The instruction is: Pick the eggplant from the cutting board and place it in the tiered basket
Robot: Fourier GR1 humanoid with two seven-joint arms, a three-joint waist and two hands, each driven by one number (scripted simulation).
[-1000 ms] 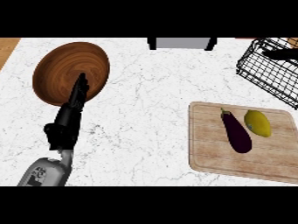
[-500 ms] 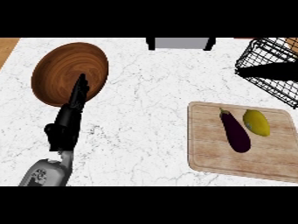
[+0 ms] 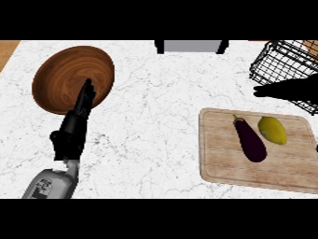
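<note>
— Eggplant (image 3: 251, 140): where is it against your right hand (image 3: 306, 88)?

— My right hand hangs released, fingers straight, above the cutting board (image 3: 220, 168); the eggplant lies on it untouched, just beside a lemon (image 3: 273, 130).

— The risk?

— Closing carelessly, I might nudge the lemon or roll the eggplant. The tiered basket (image 3: 285, 63) sits near. My left hand (image 3: 75, 126) rests open by the wooden bowl (image 3: 61, 77).

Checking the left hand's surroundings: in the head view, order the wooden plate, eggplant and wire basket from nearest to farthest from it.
From the left hand:
1. Wooden plate, under its fingertips, upper left.
2. Eggplant, on the cutting board, right.
3. Wire basket, far upper right corner.
</note>
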